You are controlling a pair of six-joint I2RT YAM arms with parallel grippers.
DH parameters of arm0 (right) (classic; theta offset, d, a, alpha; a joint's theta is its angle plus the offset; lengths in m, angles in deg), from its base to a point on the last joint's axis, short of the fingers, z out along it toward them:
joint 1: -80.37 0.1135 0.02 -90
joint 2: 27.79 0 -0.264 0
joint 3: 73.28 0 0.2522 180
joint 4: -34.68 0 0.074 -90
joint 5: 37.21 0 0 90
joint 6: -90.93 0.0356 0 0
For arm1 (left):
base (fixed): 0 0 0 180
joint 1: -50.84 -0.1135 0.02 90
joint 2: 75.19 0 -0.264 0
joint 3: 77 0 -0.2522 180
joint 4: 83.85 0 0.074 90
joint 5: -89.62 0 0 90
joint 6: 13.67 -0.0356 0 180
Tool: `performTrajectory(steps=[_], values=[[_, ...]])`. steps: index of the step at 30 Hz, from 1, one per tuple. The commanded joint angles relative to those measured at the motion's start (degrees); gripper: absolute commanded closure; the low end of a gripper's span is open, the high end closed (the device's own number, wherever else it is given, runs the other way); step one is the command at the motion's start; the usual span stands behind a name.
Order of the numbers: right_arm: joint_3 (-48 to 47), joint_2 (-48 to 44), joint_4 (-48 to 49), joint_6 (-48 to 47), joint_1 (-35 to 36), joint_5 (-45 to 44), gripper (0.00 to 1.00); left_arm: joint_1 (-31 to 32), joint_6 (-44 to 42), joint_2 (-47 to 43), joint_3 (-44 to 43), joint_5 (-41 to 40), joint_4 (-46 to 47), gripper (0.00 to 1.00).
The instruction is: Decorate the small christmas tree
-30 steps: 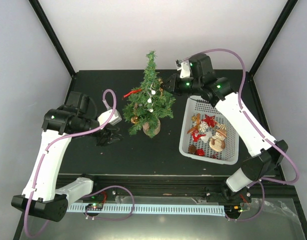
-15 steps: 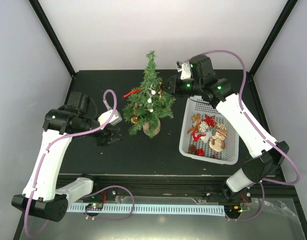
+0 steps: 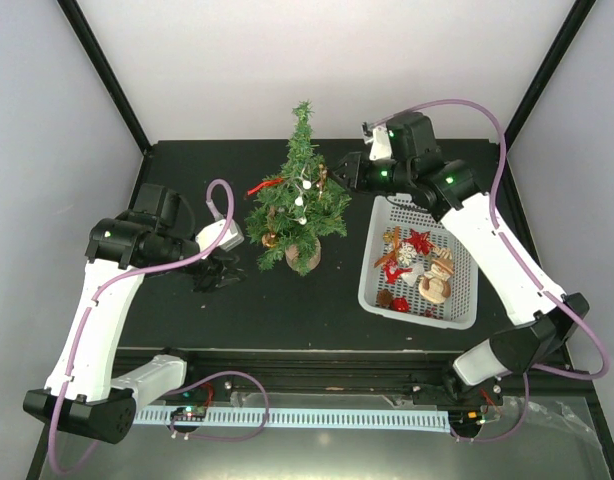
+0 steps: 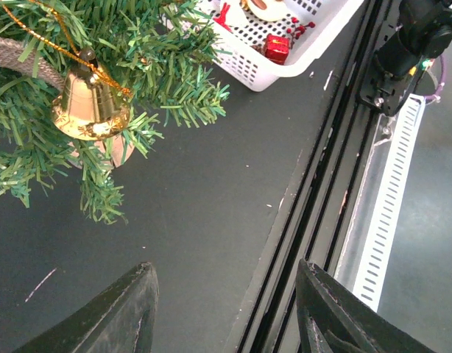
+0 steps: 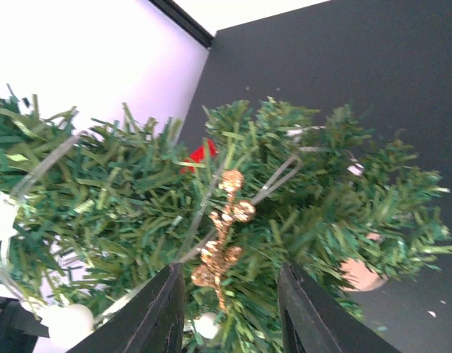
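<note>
Right claw (image 5: 230,283) parted, gold sprig (image 5: 220,250) loose in gap, at tree (image 3: 299,200), frame centre; left claw (image 4: 226,268) parted, empty.

Bristly small christmas tree (image 3: 299,200), glossy metallic bell (image 4: 90,107), matt table (image 4: 196,243)

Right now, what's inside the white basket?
The white basket holds a snowman, a red star, a small red gift box and other ornaments; anything beneath them is covered.
</note>
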Motion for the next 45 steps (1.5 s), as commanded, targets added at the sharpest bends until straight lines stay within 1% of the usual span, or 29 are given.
performTrajectory(steps=[1, 3, 6, 7, 9, 14, 15, 16, 18, 19, 20, 21, 22, 23, 24, 25, 27, 30, 34, 39, 43, 45], values=[[1.01, -3.54, -4.32, -2.74, 0.2, -6.85, 0.62, -0.69, 0.41, -1.37, -0.56, -1.73, -0.41, 0.47], [2.44, -5.55, -5.41, -3.71, 0.2, -10.87, 0.56, -1.05, 0.28, -1.63, -0.99, -1.98, -1.34, 0.48], [3.57, -7.62, -7.9, -4.87, 0.0, -14.33, 0.53, -1.43, -0.46, -1.88, -2.53, -1.73, -3.28, 0.48], [4.0, -8.45, -8.76, -4.94, -0.21, -14.81, 0.5, -1.51, -0.51, -1.87, -3.29, -1.63, -3.84, 0.48], [6.0, -10.0, -8.93, -4.76, -0.94, -14.86, 0.46, -1.67, -0.43, -2.07, -4.72, -1.33, -4.93, 0.48], [12.77, -13.52, -9.5, -4.77, -3.3, -14.04, 0.45, -2.18, 0.92, -3.23, -7.48, -1.77, -6.15, 0.47], [13.61, -14.01, -9.57, -5.08, -3.5, -13.6, 0.43, -2.3, 1.35, -3.6, -7.82, -1.99, -6.07, 0.47], [14.28, -14.65, -9.55, -5.57, -3.57, -13.43, 0.35, -2.43, 1.97, -3.73, -8.23, -2.12, -6.13, 0.47], [15.34, -16.24, -9.52, -7.13, -3.57, -13.56, 0.25, -2.81, 3.08, -4.28, -10.06, -2.32, -6.11, 0.46], [15.45, -17.08, -10.02, -7.98, -3.59, -14.36, 0.22, -2.89, 3.67, -4.61, -11.5, -2.37, -6.12, 0.45], [15.49, -17.99, -10.51, -8.81, -3.58, -15.69, 0.14, -2.96, 4.19, -4.82, -13.42, -2.67, -6.08, 0.43], [15.58, -19.22, -11.02, -9.47, -3.58, -16.93, 0.1, -3.0, 4.8, -5.02, -15.17, -3.18, -6.01, 0.4], [15.53, -20.59, -11.68, -9.9, -3.58, -18.27, 0.02, -3.04, 5.42, -5.12, -18.05, -3.8, -5.95, 0.36], [15.65, -22.04, -12.23, -10.3, -3.58, -19.44, 0.0, -3.03, 6.03, -5.11, -19.52, -4.19, -6.0, 0.32], [15.66, -23.57, -12.9, -10.62, -3.58, -20.5, 0.0, -2.99, 6.6, -5.0, -21.35, -4.32, -5.99, 0.27], [15.93, -25.25, -13.44, -10.84, -3.58, -21.39, 0.0, -2.97, 6.99, -5.18, -23.08, -4.33, -5.97, 0.19], [16.0, -28.59, -15.24, -11.22, -3.59, -22.95, 0.0, -3.04, 7.77, -5.63, -24.64, -4.42, -6.03, 0.08], [14.72, -31.23, -20.79, -11.95, -3.62, -25.67, 0.0, -3.01, 8.83, -6.91, -24.32, -5.31, -6.25, 0.01], [15.49, -35.21, -26.87, -10.51, -3.58, -25.94, 0.0, -3.02, 9.83, -9.1, -22.61, -5.78, -6.29, 0.01], [21.82, -42.27, -28.99, -7.76, -3.58, -22.63, 0.0, -3.02, 10.33, -10.89, -20.62, -5.39, -6.27, 0.01], [23.53, -45.02, -29.48, -6.41, -3.59, -19.57, 0.0, -3.06, 10.97, -11.72, -19.74, -5.12, -6.25, 0.01], [23.7, -45.59, -29.76, -6.18, -3.58, -20.37, 0.0, -3.05, 11.09, -12.11, -19.44, -5.06, -6.18, 0.01]])
